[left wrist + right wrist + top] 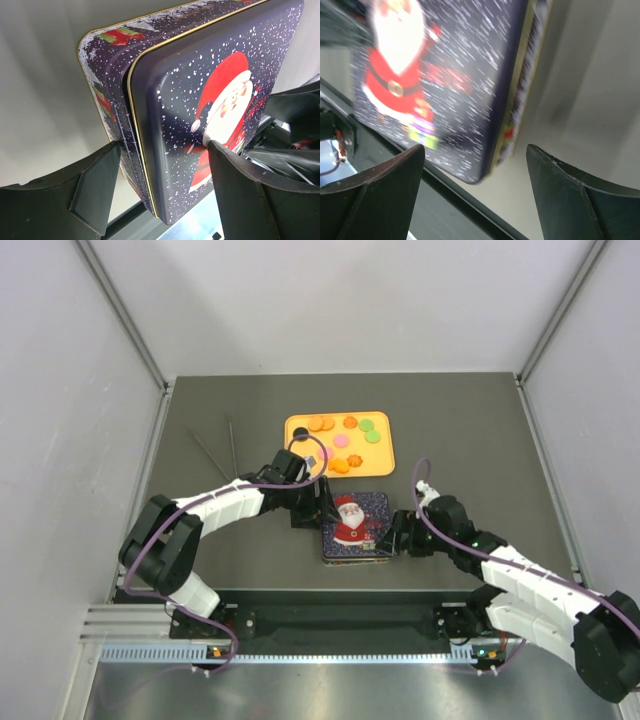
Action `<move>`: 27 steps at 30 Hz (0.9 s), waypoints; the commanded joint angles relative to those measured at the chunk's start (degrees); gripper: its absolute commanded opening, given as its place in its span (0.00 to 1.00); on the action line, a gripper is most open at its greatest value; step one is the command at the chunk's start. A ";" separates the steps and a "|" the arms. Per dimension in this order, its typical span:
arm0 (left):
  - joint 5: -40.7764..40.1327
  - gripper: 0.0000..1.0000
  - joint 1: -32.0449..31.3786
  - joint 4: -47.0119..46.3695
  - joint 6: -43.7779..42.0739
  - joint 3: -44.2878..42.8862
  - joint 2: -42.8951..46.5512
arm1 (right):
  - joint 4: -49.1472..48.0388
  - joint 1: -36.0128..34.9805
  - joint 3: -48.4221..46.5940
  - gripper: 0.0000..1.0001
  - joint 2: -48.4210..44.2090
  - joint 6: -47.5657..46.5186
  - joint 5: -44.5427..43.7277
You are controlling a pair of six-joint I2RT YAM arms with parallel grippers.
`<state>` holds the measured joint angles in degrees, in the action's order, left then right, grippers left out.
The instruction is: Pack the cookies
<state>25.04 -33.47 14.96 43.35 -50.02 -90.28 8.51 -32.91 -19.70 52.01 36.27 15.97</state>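
The cookies [341, 441], small orange, pink and green discs, lie on an orange tray [300, 445] behind the middle of the table. In front of the tray sits a dark blue Santa tin [357, 525] with its lid on. My left gripper [318, 512] straddles the tin's left edge. In the left wrist view one finger [100, 185] presses the side wall of the tin [190, 90], and the other rests on the lid; the left gripper [165, 145] is shut on the tin. My right gripper [395, 540] stands open at the right edge. The right gripper [475, 147] is clear of the blurred tin [460, 75].
Two thin dark sticks [222, 450] lie on the table to the left of the tray. A small black round thing [300, 432] sits at the tray's left end. White walls close in the table on the left, right and back.
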 commanded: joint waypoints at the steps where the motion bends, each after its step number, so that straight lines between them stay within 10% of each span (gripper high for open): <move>1: 0.80 0.75 -0.45 -2.74 -0.11 0.63 -0.69 | -3.40 -0.58 2.21 0.81 -1.64 3.01 1.52; 22: -0.34 0.75 -1.24 -2.39 -0.20 0.10 0.02 | -7.99 0.65 2.21 0.39 -3.67 8.73 10.75; 27: -0.60 0.75 -1.24 -1.87 -0.73 0.01 0.02 | -7.20 1.62 2.30 0.47 -4.28 8.47 11.02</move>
<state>24.88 -33.61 14.50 43.27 -50.02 -90.50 6.70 -31.70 -16.49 49.67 44.23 23.42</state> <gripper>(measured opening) 0.754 0.459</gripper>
